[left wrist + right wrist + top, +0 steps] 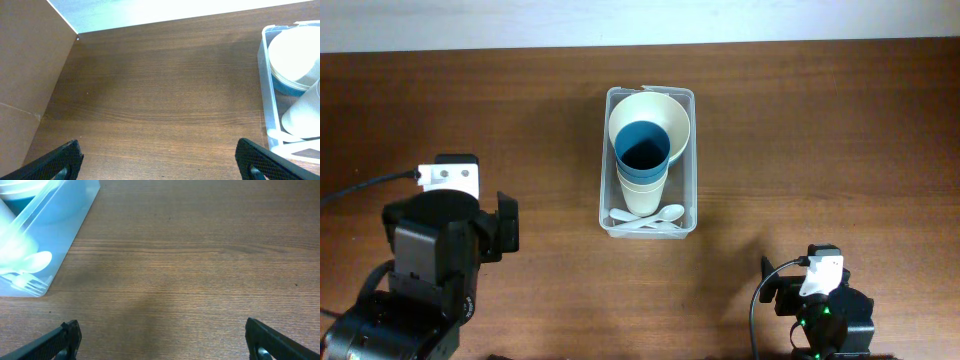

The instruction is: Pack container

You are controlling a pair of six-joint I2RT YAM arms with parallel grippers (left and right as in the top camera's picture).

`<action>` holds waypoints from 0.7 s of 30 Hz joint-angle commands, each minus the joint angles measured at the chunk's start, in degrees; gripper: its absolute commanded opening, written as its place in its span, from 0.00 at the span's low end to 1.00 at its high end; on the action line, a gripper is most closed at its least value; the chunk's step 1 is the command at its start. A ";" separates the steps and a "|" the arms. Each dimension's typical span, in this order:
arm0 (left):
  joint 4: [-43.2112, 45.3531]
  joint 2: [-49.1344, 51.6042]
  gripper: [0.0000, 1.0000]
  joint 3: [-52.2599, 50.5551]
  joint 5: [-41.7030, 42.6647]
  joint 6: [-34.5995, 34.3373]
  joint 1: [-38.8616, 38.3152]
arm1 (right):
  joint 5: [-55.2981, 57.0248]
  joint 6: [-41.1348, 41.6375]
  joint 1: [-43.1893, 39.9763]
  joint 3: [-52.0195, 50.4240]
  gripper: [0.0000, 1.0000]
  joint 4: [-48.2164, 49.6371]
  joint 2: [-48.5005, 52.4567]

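Jaws, left gripper (160, 160): spread wide and holding nothing, parked over the near left corner of the worktop (820, 120).
Jaws, right gripper (165, 340): likewise released and empty, at the near edge, right of middle.

Container (605, 170): clear plastic bin, rounded corners, rimmed. It stands midway across the worktop, nearer the far edge, with its long side running near to far.
- Contents, near end: white plastic spoons (655, 218) and a fork (27, 282) lying on the floor of the bin.
- Contents, middle to far end: nested cream and blue vessels (645, 150), filling most of the width; bowls and cups are not cleanly told apart.
- Handling, judged: light, thin-walled, likely to flex under a pinch, smooth and slippery. The load is loose and would shift if the bin were tipped.
- Hold, judged: pinch a wall just under the rim, best at mid long side or the near short end; keep it level.

Room: bare worktop left and right of the bin, well apart from both arms. The far edge lies close behind it, so there is little slack that way.
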 commanded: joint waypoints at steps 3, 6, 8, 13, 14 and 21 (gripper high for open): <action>-0.04 -0.02 1.00 0.39 0.00 -0.55 0.35 | -0.31 -0.20 0.31 -0.37 0.99 0.31 -0.70; -0.04 -0.02 1.00 0.39 -0.02 -0.55 0.35 | -0.33 -0.20 0.31 -0.37 0.99 0.33 -0.70; -0.46 -0.22 1.00 0.39 -0.28 -0.52 0.57 | -0.33 -0.20 0.31 -0.37 0.99 0.31 -0.70; 0.09 -1.68 0.99 -0.96 -0.44 -0.52 6.16 | -0.33 -0.20 0.31 -0.37 0.99 0.33 -0.70; 0.79 -2.19 1.00 -1.77 1.51 -0.52 8.22 | -0.33 -0.20 0.31 -0.37 0.99 0.31 -0.70; 14.10 -10.01 1.00 -15.45 26.75 6.69 24.35 | -0.33 -0.20 0.31 -0.37 0.99 0.31 -0.70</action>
